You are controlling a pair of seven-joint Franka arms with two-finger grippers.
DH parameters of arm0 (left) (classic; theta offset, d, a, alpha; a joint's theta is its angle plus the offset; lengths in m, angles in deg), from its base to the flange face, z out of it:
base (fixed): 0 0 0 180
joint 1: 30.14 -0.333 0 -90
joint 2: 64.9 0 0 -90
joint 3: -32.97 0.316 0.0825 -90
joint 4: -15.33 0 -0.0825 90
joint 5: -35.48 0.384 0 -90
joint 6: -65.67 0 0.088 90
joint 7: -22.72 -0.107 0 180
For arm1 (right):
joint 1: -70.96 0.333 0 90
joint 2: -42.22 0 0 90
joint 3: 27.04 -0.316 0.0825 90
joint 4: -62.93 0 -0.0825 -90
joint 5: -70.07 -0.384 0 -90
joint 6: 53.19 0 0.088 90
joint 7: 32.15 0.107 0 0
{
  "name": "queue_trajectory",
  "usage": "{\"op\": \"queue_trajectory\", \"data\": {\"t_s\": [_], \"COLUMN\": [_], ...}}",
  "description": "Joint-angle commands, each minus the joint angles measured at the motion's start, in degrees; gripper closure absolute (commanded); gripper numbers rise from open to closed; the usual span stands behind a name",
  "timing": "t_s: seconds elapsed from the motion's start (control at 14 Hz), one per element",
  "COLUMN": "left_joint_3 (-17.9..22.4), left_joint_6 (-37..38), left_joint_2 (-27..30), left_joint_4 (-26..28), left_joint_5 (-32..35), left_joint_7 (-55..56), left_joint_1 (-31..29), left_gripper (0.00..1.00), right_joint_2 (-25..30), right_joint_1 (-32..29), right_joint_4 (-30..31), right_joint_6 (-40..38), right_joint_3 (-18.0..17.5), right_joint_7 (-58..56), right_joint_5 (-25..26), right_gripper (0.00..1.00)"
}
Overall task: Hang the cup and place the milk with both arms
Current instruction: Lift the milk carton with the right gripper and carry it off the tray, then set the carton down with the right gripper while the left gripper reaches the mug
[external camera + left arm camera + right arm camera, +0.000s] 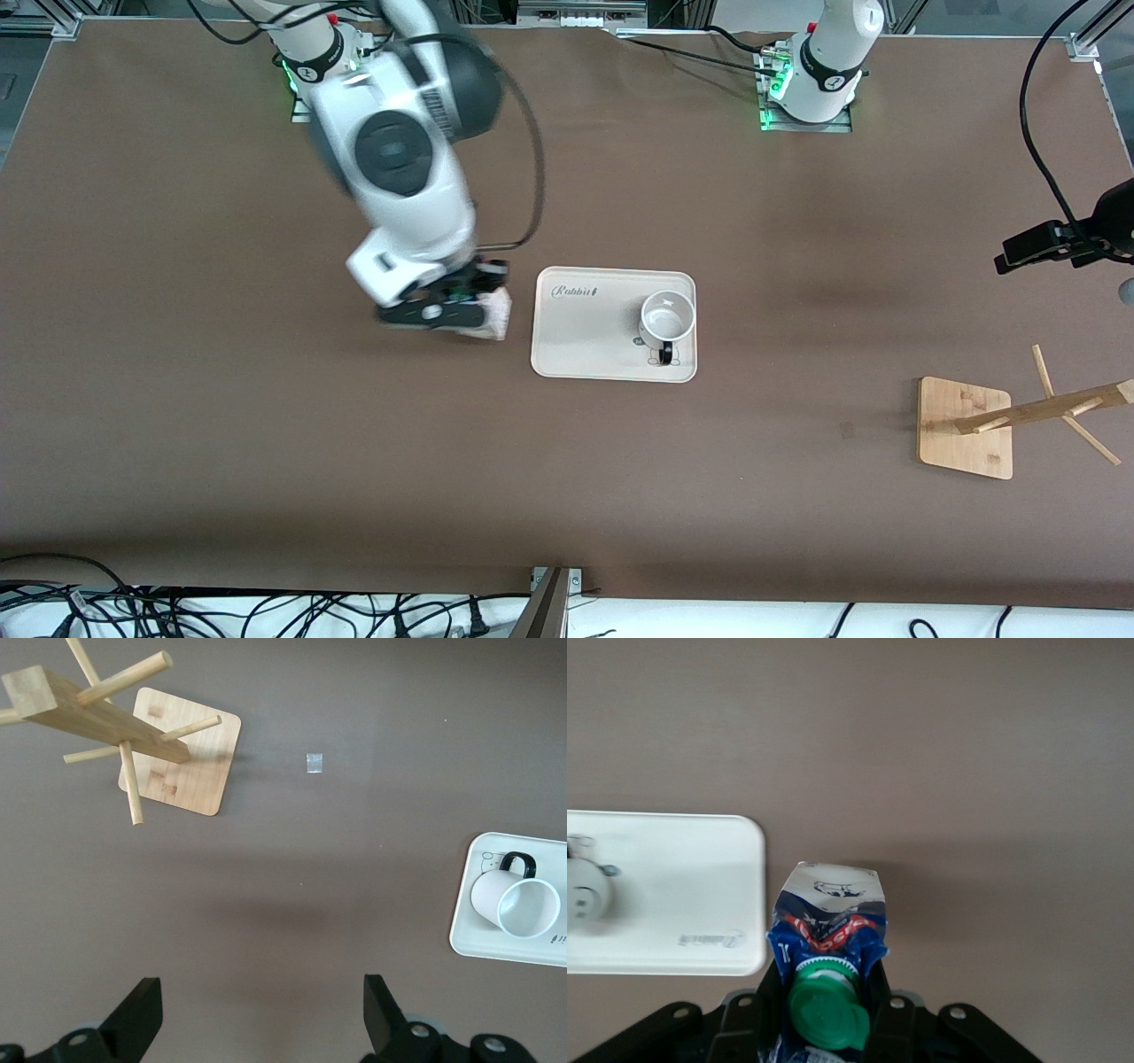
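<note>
The white cup [666, 323] stands upright on the cream tray [585, 350], its black handle turned toward the front camera. It also shows in the left wrist view [518, 901] and at the edge of the right wrist view [583, 890]. My right gripper [478, 312] is shut on the milk [498, 316], over the table beside the tray at the right arm's end. The blue and white carton [830, 917] with its green cap [827, 1010] sits between the fingers. My left gripper [1028, 248] is open and empty [261, 1019], high over bare table between tray and rack.
A wooden peg rack [1028, 412] on a square bamboo base [964, 428] stands at the left arm's end of the table, also in the left wrist view [97, 718]. A small tape mark [314, 762] lies on the table near it.
</note>
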Motion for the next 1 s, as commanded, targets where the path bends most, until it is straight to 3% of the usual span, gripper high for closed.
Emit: {"op": "queue_trajectory", "data": {"t_s": [0.0,0.43,0.79,0.86,0.93], "left_joint_3": [-1.13,-1.57,-1.57,-1.57,-1.57], "left_joint_6": [-0.12,-0.30,-0.64,-0.73,-1.60], "left_joint_2": [-0.86,-6.83,-13.50,-15.52,-17.63], "left_joint_4": [0.37,0.11,-0.33,-0.77,-1.99], "left_joint_5": [1.58,1.67,-0.34,-3.48,-6.30], "left_joint_7": [1.35,4.52,4.69,4.26,4.08], "left_joint_1": [2.66,14.34,23.32,23.68,23.94], "left_gripper": [0.00,0.00,0.00,0.00,0.00], "right_joint_2": [2.92,4.25,6.62,6.63,6.63], "right_joint_1": [-6.13,-16.34,-17.84,-17.84,-17.84], "right_joint_4": [5.15,15.70,27.57,27.76,27.76], "right_joint_6": [-1.02,2.84,13.73,14.01,13.93], "right_joint_3": [-0.30,-0.30,0.14,0.14,0.14], "right_joint_7": [-10.16,-21.60,-25.75,-25.66,-25.66], "right_joint_5": [-1.33,-3.25,-3.35,-3.35,-3.35], "right_gripper": [0.61,0.61,0.60,0.53,0.38]}}
